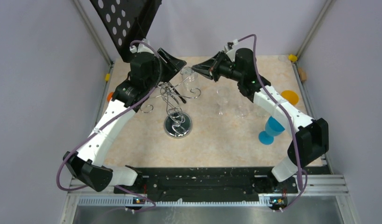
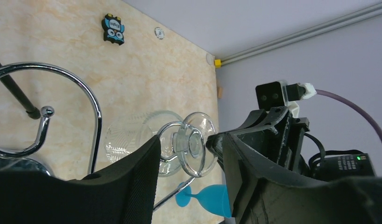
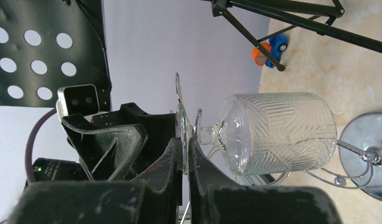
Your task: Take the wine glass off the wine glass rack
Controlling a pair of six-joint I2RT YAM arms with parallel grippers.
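Note:
The silver wire wine glass rack (image 1: 178,122) stands mid-table on its round chrome base; its curled hooks also show in the left wrist view (image 2: 88,100). A clear ribbed wine glass (image 1: 188,74) hangs upside down from a far hook arm. My right gripper (image 1: 199,69) is shut on the glass's flat foot (image 3: 181,122), with the bowl (image 3: 278,133) just beyond the fingertips (image 3: 199,148). My left gripper (image 1: 173,60) is open, and its jaws stand on either side of the glass foot (image 2: 194,145) without touching it.
A black tripod stand with a perforated plate (image 1: 126,23) rises at the back left. A blue goblet (image 1: 272,130) and an orange goblet stand at the right. Clear glasses (image 1: 222,105) stand right of the rack. Grey walls close in on both sides.

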